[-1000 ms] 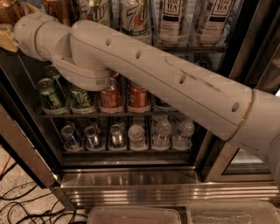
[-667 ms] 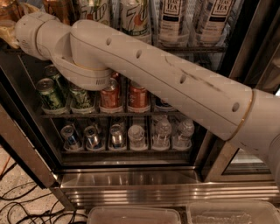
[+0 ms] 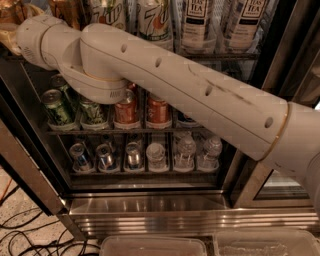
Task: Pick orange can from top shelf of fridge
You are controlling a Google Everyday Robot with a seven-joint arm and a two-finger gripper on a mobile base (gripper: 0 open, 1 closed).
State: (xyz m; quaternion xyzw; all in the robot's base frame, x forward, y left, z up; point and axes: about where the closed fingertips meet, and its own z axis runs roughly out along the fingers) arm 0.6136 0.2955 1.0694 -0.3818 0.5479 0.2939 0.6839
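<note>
My arm [image 3: 190, 95] reaches across the open fridge [image 3: 150, 210] up to the far left of the top shelf [image 3: 220, 56]. The gripper [image 3: 11, 31] is at the top left corner, mostly hidden past the wrist and cut off by the picture's edge. A copper-orange can [image 3: 65, 10] stands on the top shelf just right of the gripper, only its lower part in view. I cannot tell whether the gripper touches it. Two white-green 7Up cans [image 3: 155, 20] stand to the right of the orange can.
Tea bottles [image 3: 200, 22] fill the top shelf's right side. The middle rack holds green cans [image 3: 57, 107] and red-orange soda cans [image 3: 159, 110]. Lower down are small cans and water bottles [image 3: 185, 150]. The door frame [image 3: 25, 170] slants at the left, cables [image 3: 20, 230] lie on the floor, and plastic bins [image 3: 155, 246] sit in front.
</note>
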